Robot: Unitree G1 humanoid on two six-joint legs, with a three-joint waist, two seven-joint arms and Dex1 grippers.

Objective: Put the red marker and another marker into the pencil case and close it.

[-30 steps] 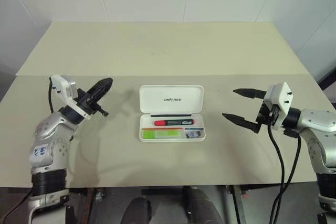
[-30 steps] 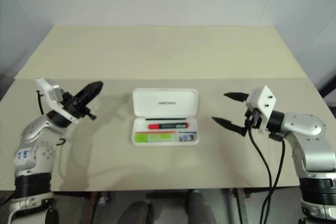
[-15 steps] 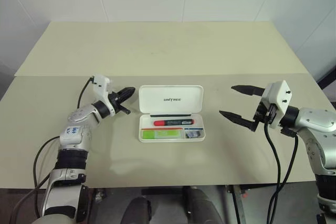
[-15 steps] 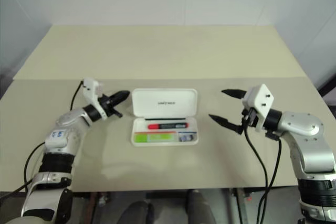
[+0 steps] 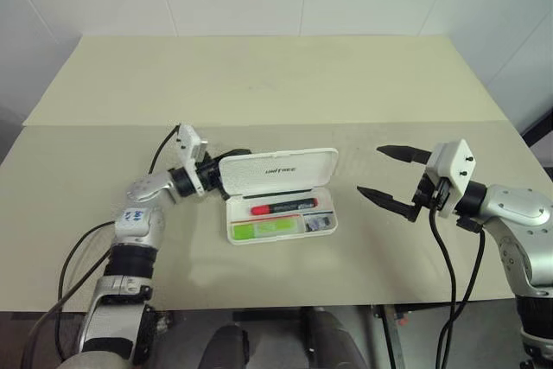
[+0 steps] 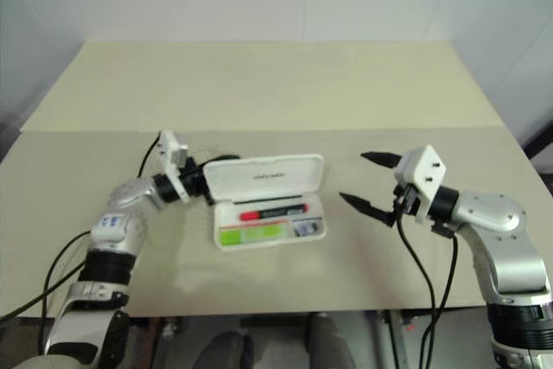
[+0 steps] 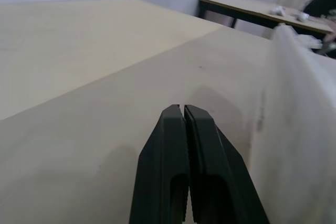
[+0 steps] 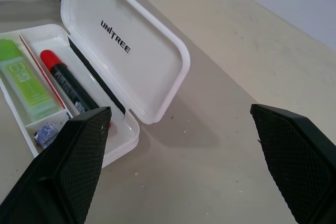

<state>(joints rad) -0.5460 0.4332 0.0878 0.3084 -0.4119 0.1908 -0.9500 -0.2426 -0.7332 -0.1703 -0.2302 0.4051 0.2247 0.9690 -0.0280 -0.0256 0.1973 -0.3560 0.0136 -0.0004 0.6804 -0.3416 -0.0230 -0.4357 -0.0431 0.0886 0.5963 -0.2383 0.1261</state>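
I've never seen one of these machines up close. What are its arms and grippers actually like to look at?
Each arm is built of rounded silver-grey segments with black joints. The left arm carries a small blue-printed label. Loose black cables hang from both wrists. A white boxy camera housing sits on each wrist. The left gripper and right gripper each have two black, tapering fingers with a finely textured inner face.

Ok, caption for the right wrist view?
Open case holding red marker and green marker, framed by spread fingers.
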